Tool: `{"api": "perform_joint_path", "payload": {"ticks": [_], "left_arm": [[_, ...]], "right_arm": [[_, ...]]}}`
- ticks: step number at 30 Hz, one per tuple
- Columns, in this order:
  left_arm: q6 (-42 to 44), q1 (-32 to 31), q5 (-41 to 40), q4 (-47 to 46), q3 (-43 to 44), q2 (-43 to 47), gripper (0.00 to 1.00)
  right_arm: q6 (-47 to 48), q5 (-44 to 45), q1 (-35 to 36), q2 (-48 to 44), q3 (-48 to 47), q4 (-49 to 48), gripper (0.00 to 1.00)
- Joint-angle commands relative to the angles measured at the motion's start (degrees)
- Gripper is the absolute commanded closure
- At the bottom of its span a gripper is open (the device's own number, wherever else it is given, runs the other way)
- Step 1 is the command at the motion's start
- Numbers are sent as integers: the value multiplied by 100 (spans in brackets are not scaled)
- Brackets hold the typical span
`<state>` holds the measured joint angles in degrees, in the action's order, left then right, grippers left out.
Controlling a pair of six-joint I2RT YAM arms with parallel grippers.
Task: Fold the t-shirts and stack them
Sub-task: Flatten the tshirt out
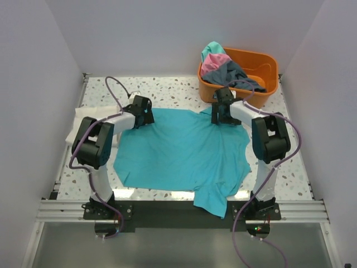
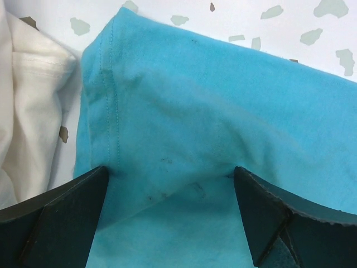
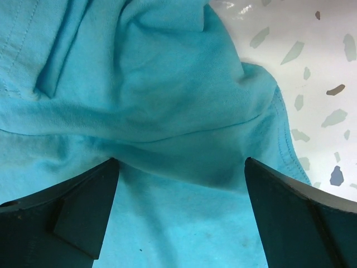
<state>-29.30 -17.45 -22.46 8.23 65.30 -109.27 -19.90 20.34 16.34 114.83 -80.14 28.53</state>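
Note:
A teal t-shirt (image 1: 178, 153) lies spread across the middle of the table, one part hanging over the near edge. My left gripper (image 1: 146, 116) stands open on the shirt's far left corner. In the left wrist view its tips (image 2: 170, 178) press down on the teal cloth (image 2: 212, 100) beside a hemmed edge. My right gripper (image 1: 220, 114) stands open on the far right corner. Its wrist view has the jaws (image 3: 181, 164) wide apart over bunched teal fabric (image 3: 156, 84). A cream-white t-shirt (image 1: 83, 120) lies at the left, also seen from the left wrist (image 2: 28, 111).
An orange tub (image 1: 262, 67) stands at the back right, just behind my right gripper. It holds a teal t-shirt (image 1: 212, 50), a pink one (image 1: 215, 62) and a dark grey one (image 1: 234, 72). Speckled tabletop (image 1: 167, 92) shows behind the spread shirt.

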Motion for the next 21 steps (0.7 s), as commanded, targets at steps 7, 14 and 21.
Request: {"api": "perform_joint_path", "payload": {"ticks": [7,14,21], "left_arm": [[-14,49,295,617,-411,1319,0],[-926,-660,-397,1996,-1597,3330,0],[-2272,-1436,-558,3527,-2846,4545,0]], "right_arm": [[277,-424,-8,-1214,620,38,2],[-198,-128,781,-2532,1561,275,1],[-1085,67,1425,-3833,2747,486,1]]}}
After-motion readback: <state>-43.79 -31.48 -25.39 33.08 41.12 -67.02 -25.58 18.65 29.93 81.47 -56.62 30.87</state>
